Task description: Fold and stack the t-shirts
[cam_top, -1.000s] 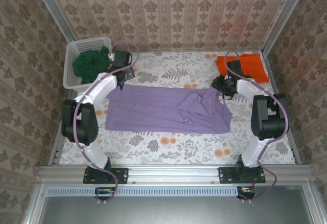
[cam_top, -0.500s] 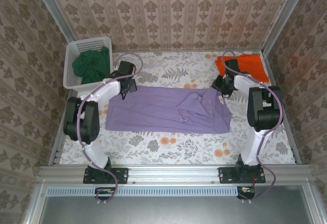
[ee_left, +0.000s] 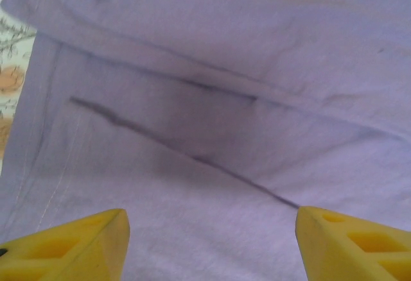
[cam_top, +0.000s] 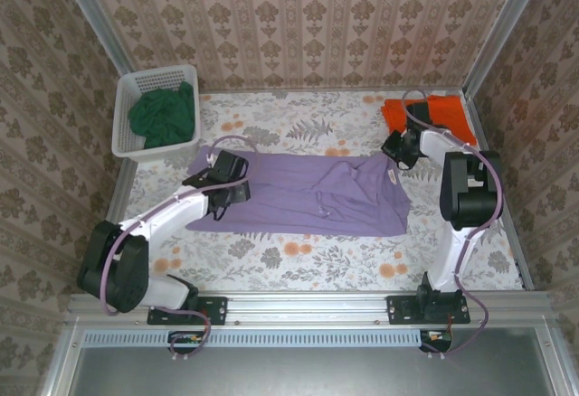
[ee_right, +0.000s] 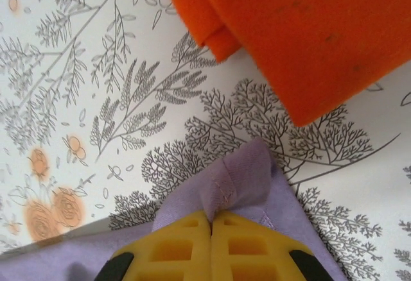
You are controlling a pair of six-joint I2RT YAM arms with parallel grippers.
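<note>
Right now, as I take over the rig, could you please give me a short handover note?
Left gripper: open above the left end of the lilac t-shirt, holding nothing.
Right gripper: shut on the lilac t-shirt's far right corner.
Orange t-shirt: folded, at the table's far right.
Green t-shirt: bunched in the white basket.
Left to do: finish folding the lilac t-shirt, stack it, then fold the green t-shirt.

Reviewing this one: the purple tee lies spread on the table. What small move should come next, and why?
Probably lower the left pincer and close it on the purple t-shirt. The right pincer is shut on a pinched corner of the cloth, while the left one stands open over the shirt's left part, gripping nothing. A fold likely needs both ends held.
</note>
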